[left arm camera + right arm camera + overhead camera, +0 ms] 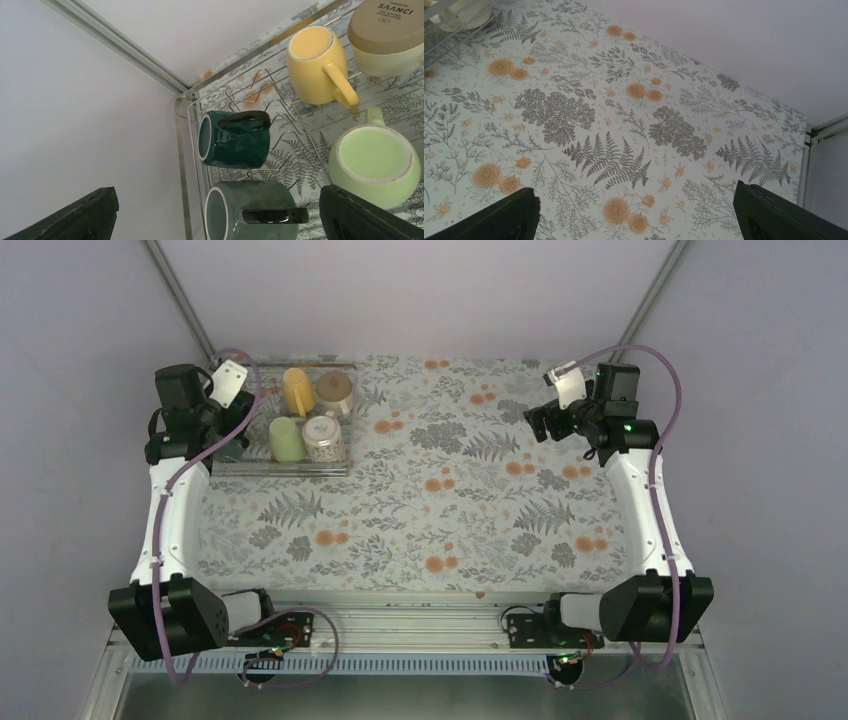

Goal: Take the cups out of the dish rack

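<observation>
The dish rack sits at the table's far left. On it stand a yellow mug, a cream-white mug, a pale green mug and a patterned white mug, all upside down. In the left wrist view a dark green mug and a duller grey-green mug lie on their sides by the rack's frame, with the yellow, cream-white and pale green mugs beyond. My left gripper is open above the grey-green mug. My right gripper is open and empty.
The floral tablecloth covers the table. Grey walls stand close behind and to the left of the rack. The right gripper hovers over the cloth at the far right, away from the rack. A rack corner shows in the right wrist view.
</observation>
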Robot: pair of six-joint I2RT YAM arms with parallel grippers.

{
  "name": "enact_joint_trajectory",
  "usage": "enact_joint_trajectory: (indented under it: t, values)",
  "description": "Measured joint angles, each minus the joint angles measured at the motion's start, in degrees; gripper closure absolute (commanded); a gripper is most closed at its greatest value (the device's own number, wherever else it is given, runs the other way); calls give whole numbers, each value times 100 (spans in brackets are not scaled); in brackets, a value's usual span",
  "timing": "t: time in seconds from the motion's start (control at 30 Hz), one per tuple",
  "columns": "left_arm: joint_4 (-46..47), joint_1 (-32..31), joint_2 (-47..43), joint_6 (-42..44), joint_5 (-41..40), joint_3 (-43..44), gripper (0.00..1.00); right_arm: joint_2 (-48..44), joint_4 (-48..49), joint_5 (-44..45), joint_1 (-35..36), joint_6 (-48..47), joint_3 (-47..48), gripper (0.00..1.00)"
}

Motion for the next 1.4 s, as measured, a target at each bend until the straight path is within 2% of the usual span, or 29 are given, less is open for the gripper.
enact_joint_trajectory:
  t: [0.23, 0.5, 0.57, 0.77, 0.83, 1.07, 1.4]
  values:
    - [39, 13, -39, 332, 22, -24, 0, 92, 4, -15, 0, -9, -4, 0]
    - [-385, 68, -42, 1875, 496, -52, 0, 315, -382, -402, 0, -293, -4, 0]
    - [-688, 103, 122, 2253, 638, 175, 0, 350, -503, -503, 0, -382, -4, 0]
    - [-1906, 179, 1281, 3567, 1054, 1742, 0, 374, -745, -721, 4, -588, 0, 0]
    - [-2129, 195, 1491, 4009, 1204, 1969, 0, 374, -780, -763, 7, -634, 0, 0]
    - [-2577, 223, 1637, 5434, 1558, 1934, 5, 374, -782, -800, 7, -774, -28, 0]
    - [-2057, 267, 2339, 6002, 1327, 1491, 5, 372, -728, -772, 7, -916, -446, 0]
